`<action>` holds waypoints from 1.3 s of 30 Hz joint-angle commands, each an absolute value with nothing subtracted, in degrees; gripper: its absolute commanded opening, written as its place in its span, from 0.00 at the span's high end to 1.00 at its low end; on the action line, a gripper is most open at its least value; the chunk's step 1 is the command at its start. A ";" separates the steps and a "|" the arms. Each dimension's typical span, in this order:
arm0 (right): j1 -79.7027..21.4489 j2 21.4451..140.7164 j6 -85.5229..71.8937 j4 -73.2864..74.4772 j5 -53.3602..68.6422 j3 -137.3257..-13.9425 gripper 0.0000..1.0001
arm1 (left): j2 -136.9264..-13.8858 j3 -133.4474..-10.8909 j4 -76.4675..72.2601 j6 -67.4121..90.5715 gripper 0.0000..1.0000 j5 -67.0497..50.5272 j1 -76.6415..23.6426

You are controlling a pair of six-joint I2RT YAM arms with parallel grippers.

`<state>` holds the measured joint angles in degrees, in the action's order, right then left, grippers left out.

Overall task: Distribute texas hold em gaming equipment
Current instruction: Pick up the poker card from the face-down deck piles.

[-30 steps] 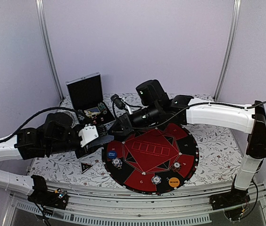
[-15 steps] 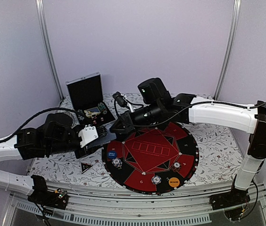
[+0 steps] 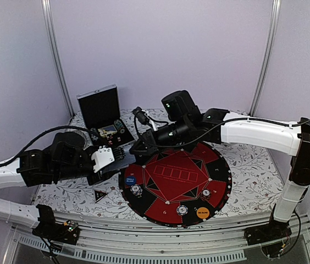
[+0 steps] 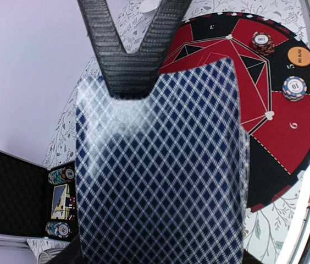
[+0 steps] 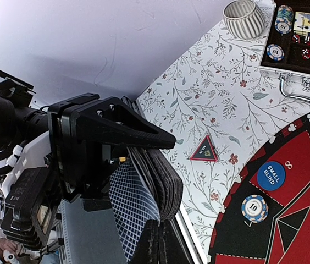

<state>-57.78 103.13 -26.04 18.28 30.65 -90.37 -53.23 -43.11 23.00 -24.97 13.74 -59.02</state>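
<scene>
Floral-cloth table [image 3: 254,176]: left gripper [image 3: 111,164] clamps a thick deck of blue-diamond-backed playing cards [image 5: 158,176].
Right gripper [image 4: 126,88] is pinched shut on the far edge of the deck's top card [image 4: 160,181]; a round red-and-black mat [image 3: 221,184] carrying small round striped poker chips [image 3: 182,210] lies just beside both grippers, and a black triangular marker [image 3: 100,194] sits near the left one.

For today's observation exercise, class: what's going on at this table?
The left gripper holds a deck of grey-blue diamond-backed playing cards near the round red-and-black mat. The right gripper is shut on the top card, lifted off the rest. Striped poker chips, a blue round button and an orange round button already sit on the mat.
</scene>
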 commanded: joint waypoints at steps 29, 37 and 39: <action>-56.78 103.58 -28.74 14.69 35.49 -89.73 0.71 | -52.72 -43.55 21.89 -20.56 0.43 10.25 -57.83; -56.73 104.88 -29.87 14.23 36.83 -89.42 0.72 | -53.26 -43.98 21.80 -20.33 0.43 10.82 -57.16; -56.78 104.93 -29.88 14.24 36.82 -89.30 0.71 | -53.33 -44.03 21.80 -20.35 0.44 10.87 -56.99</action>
